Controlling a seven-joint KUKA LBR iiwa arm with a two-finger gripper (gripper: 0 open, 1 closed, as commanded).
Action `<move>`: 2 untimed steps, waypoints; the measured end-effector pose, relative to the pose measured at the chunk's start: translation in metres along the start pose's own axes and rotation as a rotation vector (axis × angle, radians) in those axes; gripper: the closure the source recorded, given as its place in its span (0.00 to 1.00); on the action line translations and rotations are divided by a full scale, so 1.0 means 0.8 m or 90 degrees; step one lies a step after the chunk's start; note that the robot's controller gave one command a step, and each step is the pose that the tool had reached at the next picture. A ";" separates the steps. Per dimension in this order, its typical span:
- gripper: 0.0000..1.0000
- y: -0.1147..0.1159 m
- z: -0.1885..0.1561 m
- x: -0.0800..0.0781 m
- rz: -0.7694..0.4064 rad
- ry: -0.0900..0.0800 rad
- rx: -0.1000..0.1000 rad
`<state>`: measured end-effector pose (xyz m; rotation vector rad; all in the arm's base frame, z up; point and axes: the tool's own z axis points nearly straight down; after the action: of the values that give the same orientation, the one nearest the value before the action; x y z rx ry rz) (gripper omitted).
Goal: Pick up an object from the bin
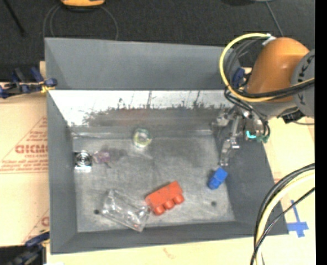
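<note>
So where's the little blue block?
The blue block lies in the bin, at the camera view's right, just below the gripper; the red brick is to its left.

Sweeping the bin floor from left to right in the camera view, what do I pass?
silver piece → purple piece → pale round thing → red block → blue block
</note>
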<state>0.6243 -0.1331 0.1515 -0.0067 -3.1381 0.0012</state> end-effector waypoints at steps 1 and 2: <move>0.00 -0.037 0.075 0.108 -0.108 0.001 0.000; 1.00 -0.036 0.071 0.104 -0.112 -0.004 0.001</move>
<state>0.5409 -0.1615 0.0947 0.2683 -3.1332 0.0038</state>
